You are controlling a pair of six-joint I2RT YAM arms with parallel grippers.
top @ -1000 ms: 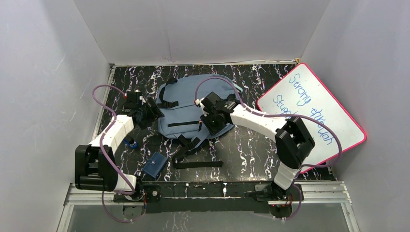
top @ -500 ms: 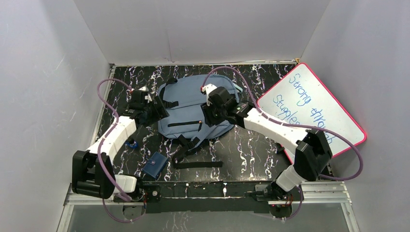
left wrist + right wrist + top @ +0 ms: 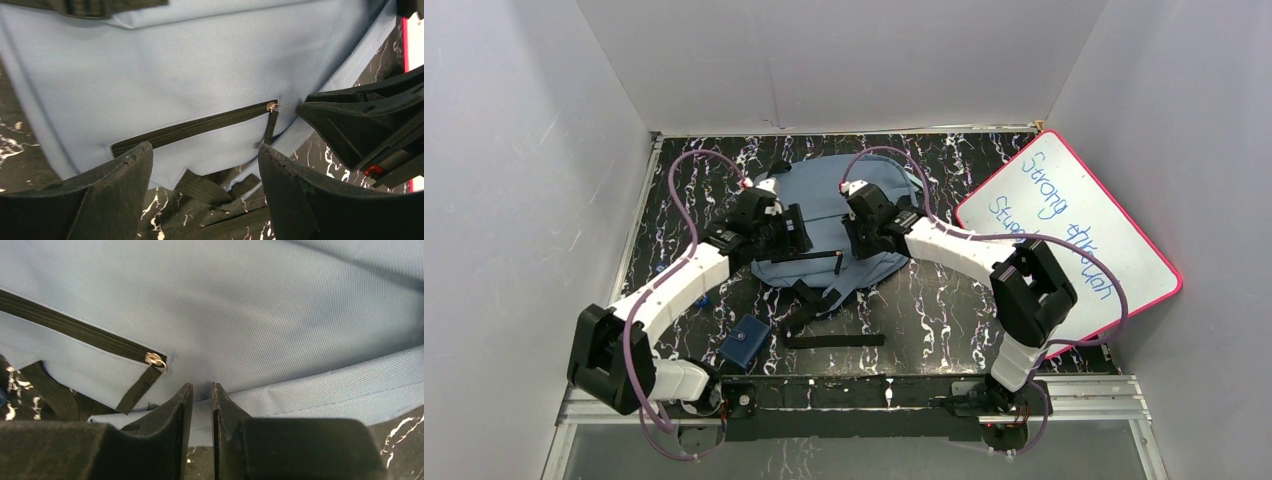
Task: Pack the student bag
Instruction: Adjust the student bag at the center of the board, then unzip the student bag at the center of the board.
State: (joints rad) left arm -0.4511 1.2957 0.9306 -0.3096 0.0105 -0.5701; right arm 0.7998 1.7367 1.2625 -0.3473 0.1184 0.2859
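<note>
Surroundings: a red-edged whiteboard [image 3: 1064,225] with handwriting is propped at the right side of the black marbled counter [image 3: 944,300]; a small dark-blue pouch [image 3: 743,341] is laid near the front left, well apart from the board; white walls [image 3: 844,60] are set on three sides
In the way: both arms are stretched over the student bag [image 3: 819,200], so its middle is covered in the top view; loose black straps [image 3: 834,340] are spread on the counter between the bag and the arm bases
Student bag: laid flat at the back middle of the counter, front pocket facing up
Front pocket: the black zipper [image 3: 195,127] is drawn fully shut, with its metal-ringed puller [image 3: 156,360] at one end; nothing of the contents can be seen
Left gripper [image 3: 205,152]: fingers are held wide apart above the pocket zipper, with nothing between them
Right gripper [image 3: 200,387]: fingers are brought almost together with only a thin slit left, tips at a fold of the bag's fabric just beside the puller; whether fabric is pinched cannot be told
</note>
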